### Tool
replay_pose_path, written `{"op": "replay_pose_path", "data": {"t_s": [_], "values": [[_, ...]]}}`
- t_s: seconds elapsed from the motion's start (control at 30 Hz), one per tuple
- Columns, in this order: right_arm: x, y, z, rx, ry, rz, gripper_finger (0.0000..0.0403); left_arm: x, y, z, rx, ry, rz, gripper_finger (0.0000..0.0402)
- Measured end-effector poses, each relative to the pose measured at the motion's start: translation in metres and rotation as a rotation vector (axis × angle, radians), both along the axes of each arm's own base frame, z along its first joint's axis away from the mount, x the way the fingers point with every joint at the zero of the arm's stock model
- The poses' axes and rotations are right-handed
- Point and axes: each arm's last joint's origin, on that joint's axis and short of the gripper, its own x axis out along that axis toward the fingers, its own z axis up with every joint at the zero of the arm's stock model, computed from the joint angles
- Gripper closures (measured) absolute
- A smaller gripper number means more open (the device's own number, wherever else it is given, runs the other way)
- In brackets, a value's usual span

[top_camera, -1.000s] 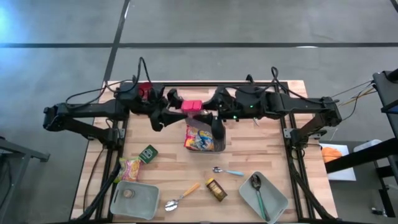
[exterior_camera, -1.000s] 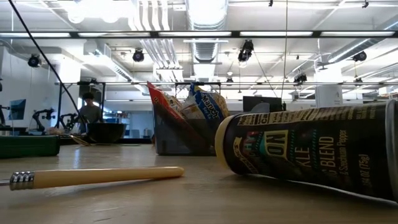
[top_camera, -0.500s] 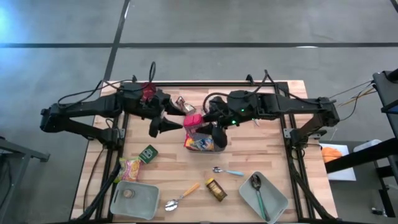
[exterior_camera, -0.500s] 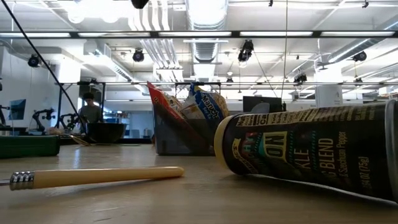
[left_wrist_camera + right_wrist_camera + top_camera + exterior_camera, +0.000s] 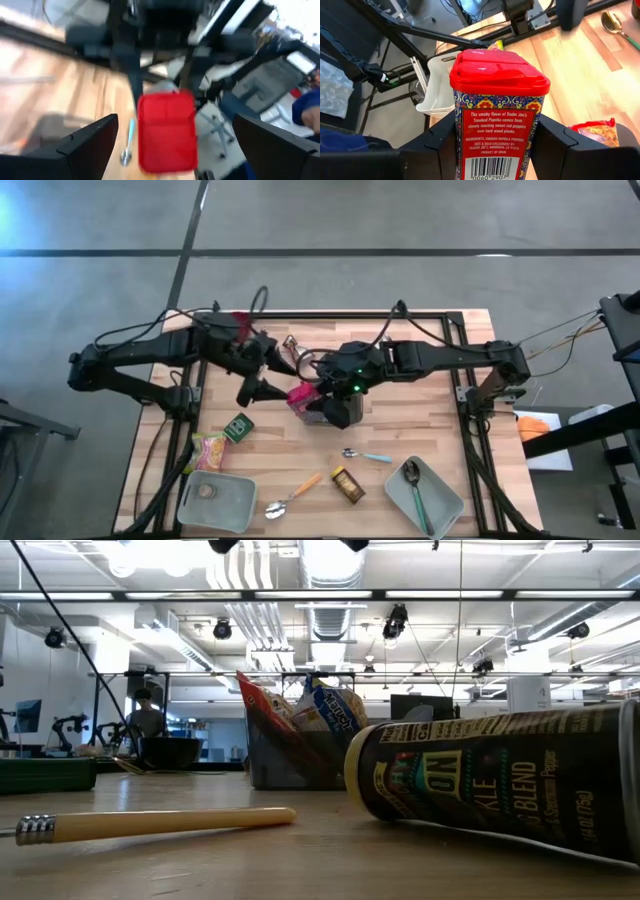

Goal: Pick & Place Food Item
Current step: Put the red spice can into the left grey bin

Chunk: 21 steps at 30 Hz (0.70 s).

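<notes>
Paprika tin (image 5: 497,125), a smoked-paprika spice tin with a red flip lid, sits clamped between the two dark fingers of my right gripper (image 5: 495,150), which are closed partway on its sides. In the high view, that right gripper (image 5: 335,402) is at the middle of the frame, just below centre, with the red lid showing at its left edge. It is over the dark wire basket (image 5: 295,758) of snack packets, which is mostly hidden beneath my arm from above.

My left gripper (image 5: 262,385) is just left of the tin, near it but apart from it. Its fingers are spread wide and hold nothing; its wrist view shows the red lid (image 5: 166,131) ahead between them.

I judge the carry step is in hand: the tin is lifted and the placing is not yet done. Where it should go I cannot tell from the task wording. The light trays, at lower left (image 5: 215,500) and lower right (image 5: 440,498), seem likely spots. My next move calls for keeping the tin upright, steering clear of the left arm, lowering gently, then releasing.
</notes>
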Motion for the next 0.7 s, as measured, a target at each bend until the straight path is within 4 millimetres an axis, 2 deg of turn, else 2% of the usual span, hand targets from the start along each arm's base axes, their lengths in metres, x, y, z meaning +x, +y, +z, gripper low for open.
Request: {"op": "replay_pose_path", "data": {"t_s": [0.13,0.37,0.7], "values": [[0.0,0.0,0.002,0.002,-0.012,0.001,0.0224,0.009,0.0,-0.014,-0.017,0.092,-0.012,0.0004],[0.002,0.0,-0.001,0.003,-0.005,0.002,0.0224,0.025,0.0,-0.028,-0.052,0.142,-0.078,0.0004],[0.004,0.001,-0.005,0.017,0.009,0.031,0.0224,0.03,-0.001,-0.034,-0.088,0.16,-0.147,0.0005]]}}
